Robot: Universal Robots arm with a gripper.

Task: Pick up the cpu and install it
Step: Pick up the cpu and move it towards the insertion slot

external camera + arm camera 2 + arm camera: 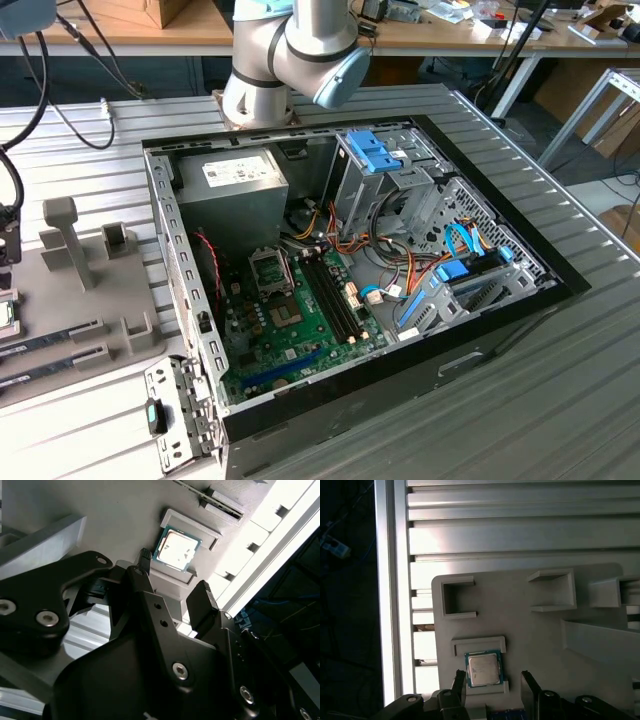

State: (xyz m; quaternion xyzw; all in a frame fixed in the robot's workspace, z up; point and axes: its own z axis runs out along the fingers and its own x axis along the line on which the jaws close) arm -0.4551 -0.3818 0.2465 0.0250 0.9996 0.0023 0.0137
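Observation:
The cpu (483,670) is a small square chip with a silvery top and a thin green rim. It lies flat in a shallow pocket of the grey fixture plate (530,640). In both wrist views my gripper (495,682) hovers over it, open, with one black fingertip (459,680) on each side of the chip and nothing between them. The second wrist view shows the cpu (176,550) just beyond my gripper (174,580). In the exterior view the silvery socket frame (270,270) sits on the green motherboard (300,325) inside the open computer case (190,300).
The fixture plate (90,300) lies at the exterior view's left, with raised holders and long memory sticks (50,340) on it. A ribbed metal table (520,400) carries everything. Cables, drive cages (400,180) and a power supply (230,185) crowd the case. The arm's base (260,90) stands behind it.

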